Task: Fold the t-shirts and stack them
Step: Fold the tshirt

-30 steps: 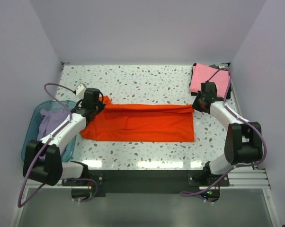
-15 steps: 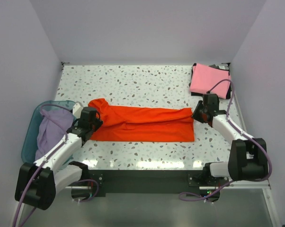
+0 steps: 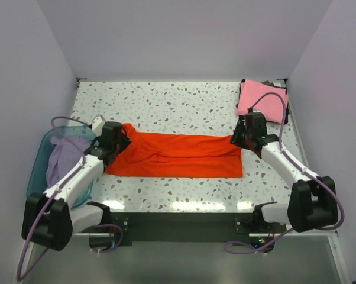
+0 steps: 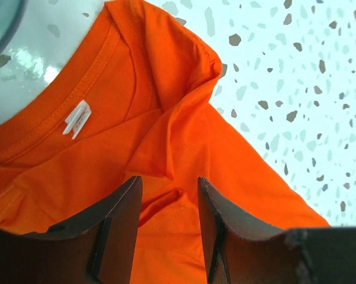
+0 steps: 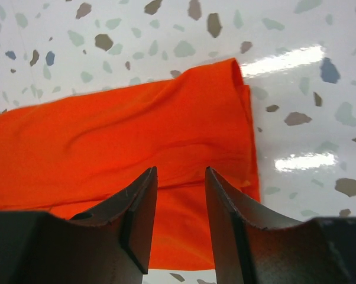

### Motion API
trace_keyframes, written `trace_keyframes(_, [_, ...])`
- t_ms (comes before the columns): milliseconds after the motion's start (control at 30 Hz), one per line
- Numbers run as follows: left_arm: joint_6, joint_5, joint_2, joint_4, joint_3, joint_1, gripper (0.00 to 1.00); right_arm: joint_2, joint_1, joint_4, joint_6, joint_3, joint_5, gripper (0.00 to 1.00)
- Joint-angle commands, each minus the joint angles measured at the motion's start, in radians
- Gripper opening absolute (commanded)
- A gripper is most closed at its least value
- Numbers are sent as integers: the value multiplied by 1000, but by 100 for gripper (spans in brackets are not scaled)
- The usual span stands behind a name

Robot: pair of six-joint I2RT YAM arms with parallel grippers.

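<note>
The orange-red t-shirt (image 3: 175, 155) lies folded into a long band across the table's middle. In the left wrist view its collar and white tag (image 4: 77, 117) show at the left end. My left gripper (image 3: 120, 141) hovers over the collar end, jaws open with loose cloth (image 4: 166, 89) below them, nothing pinched (image 4: 169, 182). My right gripper (image 3: 239, 139) is over the hem end (image 5: 166, 130), jaws open and empty (image 5: 180, 173). The pink t-shirt (image 3: 261, 99) lies folded at the back right. The lavender t-shirt (image 3: 62, 158) sits bunched in the basin.
A translucent teal basin (image 3: 41, 155) stands at the table's left edge beside my left arm. The pink shirt rests on a dark pad (image 3: 286, 112) by the right wall. Speckled tabletop (image 3: 178, 103) shows behind the orange shirt, and a strip (image 3: 178, 188) in front.
Both grippers drew the shirt's far edge toward the front, narrowing it into a band, then let go.
</note>
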Motion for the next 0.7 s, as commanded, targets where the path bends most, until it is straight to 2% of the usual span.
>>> trace_keyframes(0, [54, -30, 127, -43, 107, -4, 48, 72, 66, -23, -35, 92, 69, 42])
trace_keyframes(167, [31, -76, 175, -64, 111, -18, 55, 109, 107, 6, -38, 92, 104, 42])
trace_keyframes(533, [16, -98, 223, -37, 89, -30, 56, 163, 161, 41, -58, 90, 141, 43])
trace_keyframes(667, [29, -90, 233, -7, 78, -32, 52, 163, 164, 41, -57, 90, 138, 42])
